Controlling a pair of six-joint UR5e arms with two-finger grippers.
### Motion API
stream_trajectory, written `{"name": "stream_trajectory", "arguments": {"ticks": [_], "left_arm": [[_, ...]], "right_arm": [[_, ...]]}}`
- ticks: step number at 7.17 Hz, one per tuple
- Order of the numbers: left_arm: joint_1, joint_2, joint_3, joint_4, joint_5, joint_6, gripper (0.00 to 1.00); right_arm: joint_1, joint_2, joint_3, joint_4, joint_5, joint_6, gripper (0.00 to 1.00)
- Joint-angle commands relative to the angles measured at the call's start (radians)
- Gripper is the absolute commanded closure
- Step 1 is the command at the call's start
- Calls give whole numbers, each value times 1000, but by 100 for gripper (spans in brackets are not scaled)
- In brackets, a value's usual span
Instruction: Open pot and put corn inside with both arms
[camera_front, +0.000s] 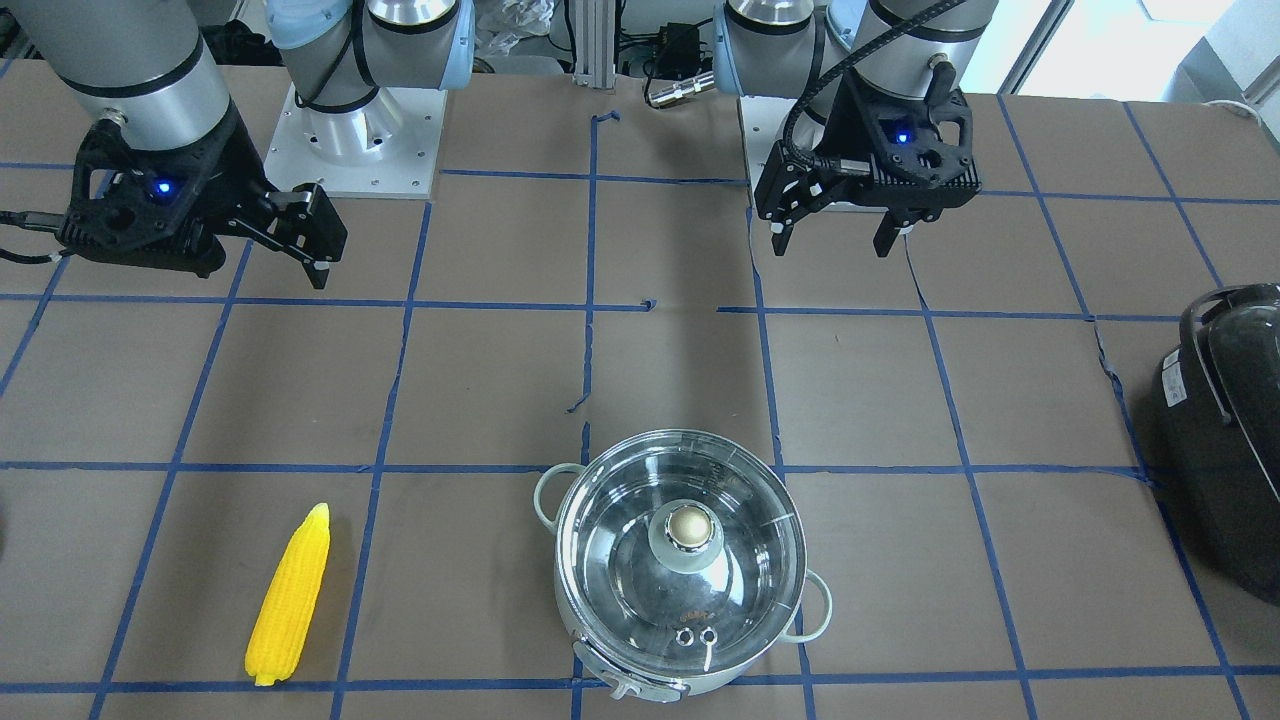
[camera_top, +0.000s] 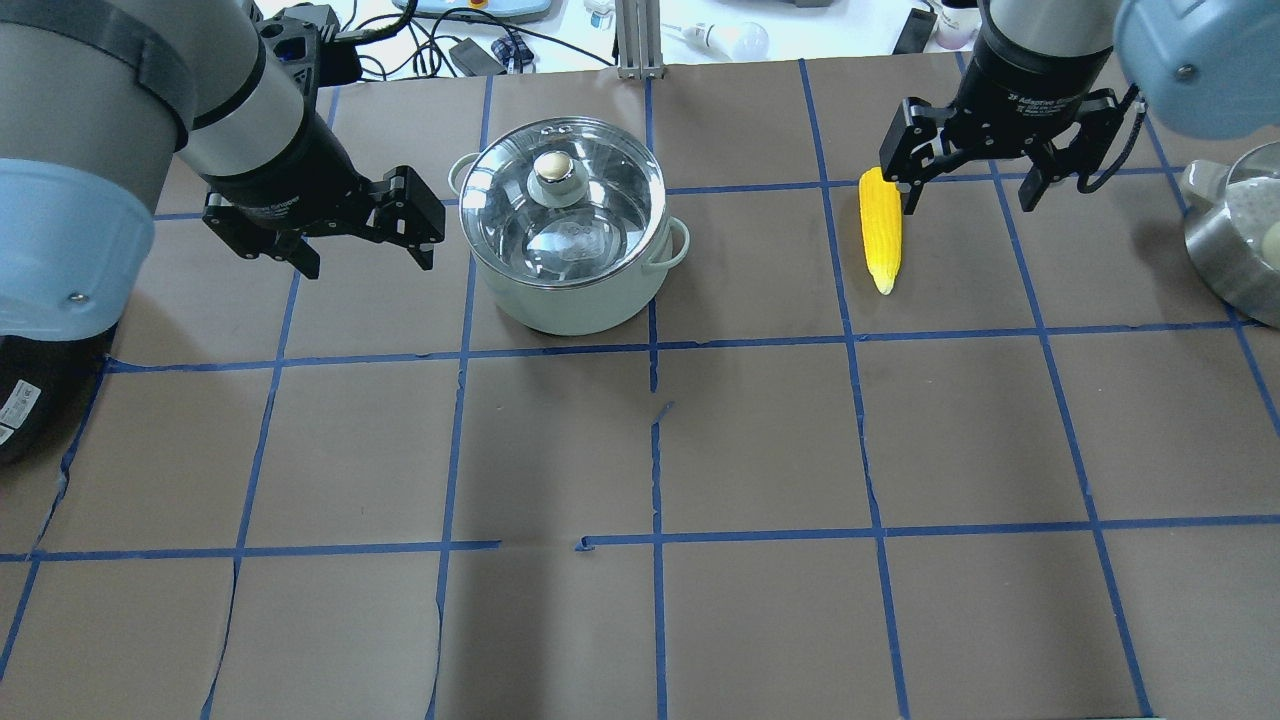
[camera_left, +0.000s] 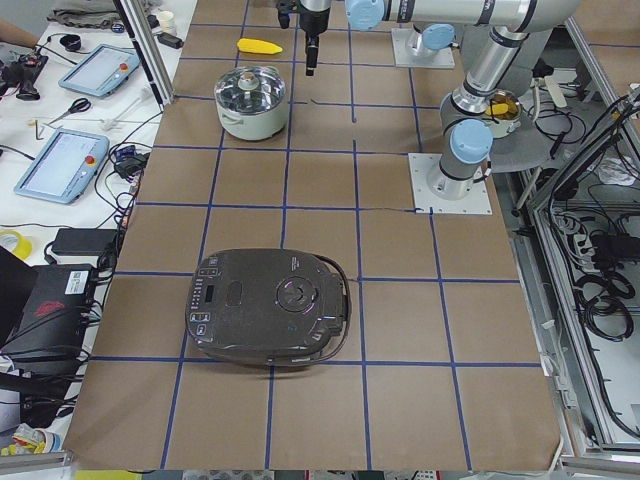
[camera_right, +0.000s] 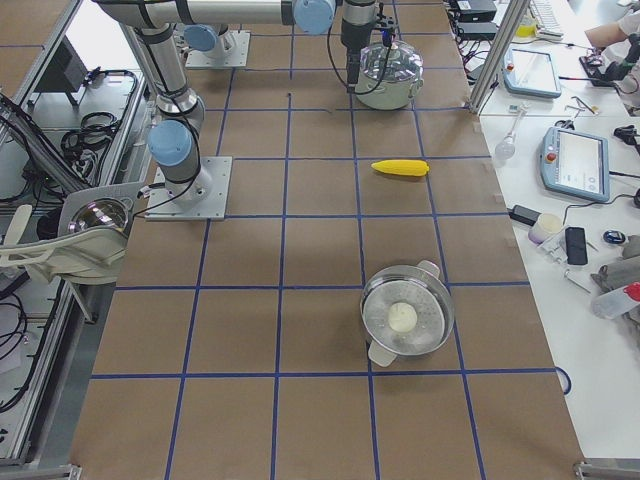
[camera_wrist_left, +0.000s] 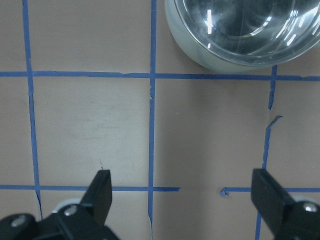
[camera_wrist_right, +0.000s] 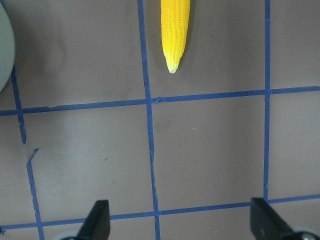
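We see the pot (camera_top: 570, 290) standing on the brown desk (camera_top: 760, 440), on the far side from the robot. Its glass lid (camera_top: 600, 215) sits on top and closes it. The beige knob (camera_top: 558, 168) is in the middle of the lid.

The left claw (camera_top: 365, 260) hangs high over the desk, on the robot's side of the pot and on the robot's left of it. Its two fingers are spread wide and it holds nothing. From its own camera we see only the pot's round edge ahead of it.

The corn (camera_top: 881, 230) lies flat on the desk, well apart from the pot, on the robot's right of it. Its thin tip points back to the robot. The right claw (camera_top: 968, 203) hangs up in the air on the robot's side of the corn. It is spread wide too, with nothing in it. In the view from above, one of its fingers hides a bit of the corn.

Blue tape lines (camera_top: 655, 340) cross the desk in squares. A big black cooker (camera_left: 270, 310) sits far off at the robot's left end. A steel pan (camera_right: 378, 300) with a white ball (camera_right: 402, 318) in it sits at the right end.
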Motion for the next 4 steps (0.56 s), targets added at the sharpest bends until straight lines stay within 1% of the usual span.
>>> {"name": "stream_trajectory", "arguments": {"ticks": [1,2,4], "left_arm": [[0,0,0,0,0,0,0],[0,0,0,0,0,0,0],[0,0,0,0,-1,0,0]], "right_arm": [[-16,-4,-1,-18,7,-11,0],[-11,-8,-15,-17,4,-10,0],[-7,-27,-13,-6,15,-8,0]]}}
